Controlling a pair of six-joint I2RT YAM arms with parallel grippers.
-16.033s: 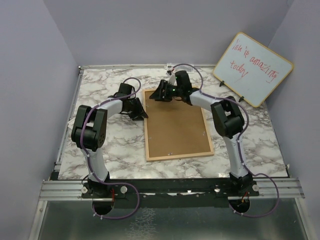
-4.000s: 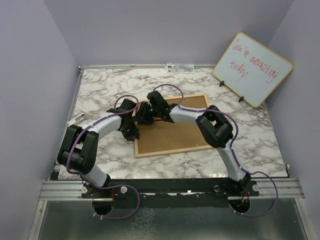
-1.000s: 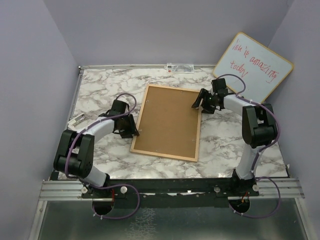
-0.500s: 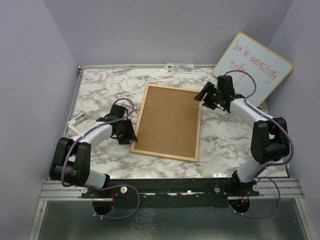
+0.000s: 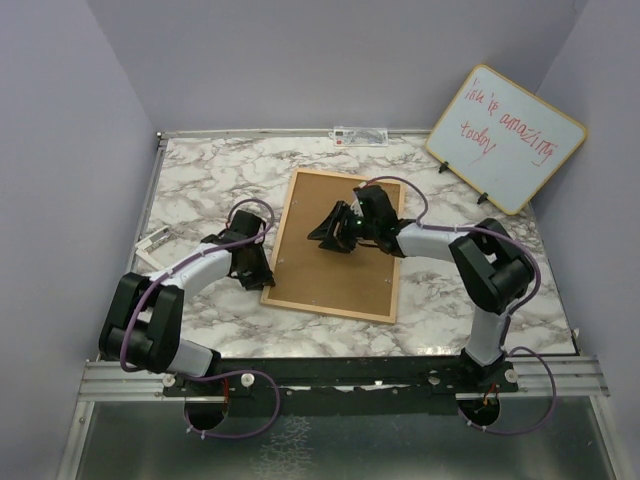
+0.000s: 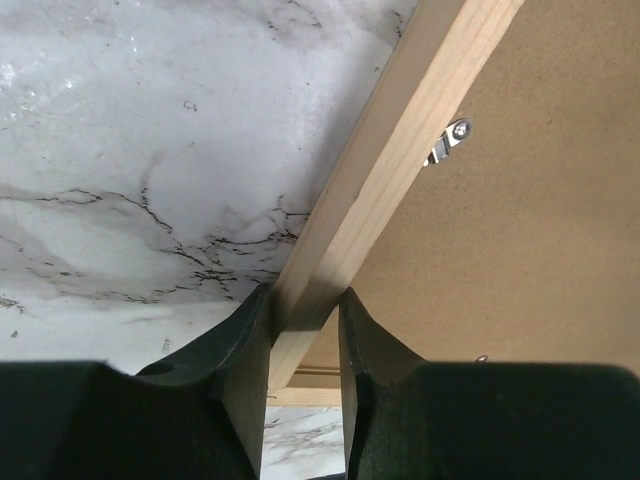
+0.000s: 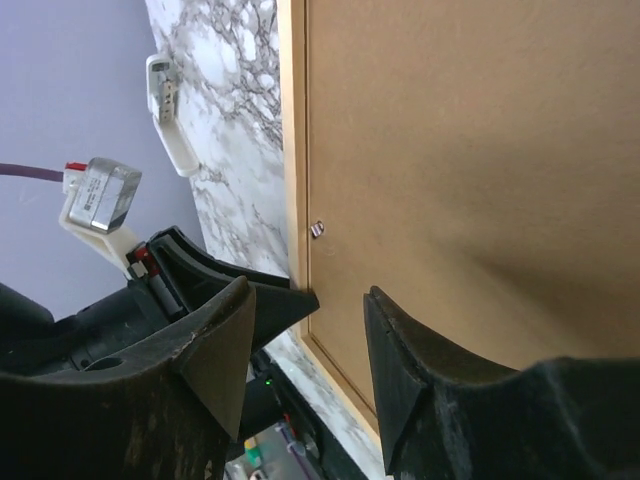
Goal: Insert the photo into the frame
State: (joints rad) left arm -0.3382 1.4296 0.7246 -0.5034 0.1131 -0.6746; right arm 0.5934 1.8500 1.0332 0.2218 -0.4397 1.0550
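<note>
- Half a second back my right gripper hung at the 1 o'clock corner of the frame, close to the whiteboard. Now it has swung in over the middle of the backing board.
- The frame has not shifted since then. It lies face down near the centre of the worktop, brown back up, its long sides running roughly from 12 to 6 o'clock with the far end tipped a little toward 1.
- My left gripper keeps its place on the frame's 9 o'clock rail, toward the near end.
- Left arm: the elbow sits low at the worktop's 8 o'clock edge and the forearm reaches toward 2 o'clock. Its fingers straddle the light wood rail and pinch it from both sides. A small metal clip sits on the backing just past them.
- Right arm: the elbow is raised at about 4 o'clock and the forearm stretches toward 9 o'clock. The fingers are spread apart above the board with nothing between them, tips aimed at the rail my left arm holds.
</note>
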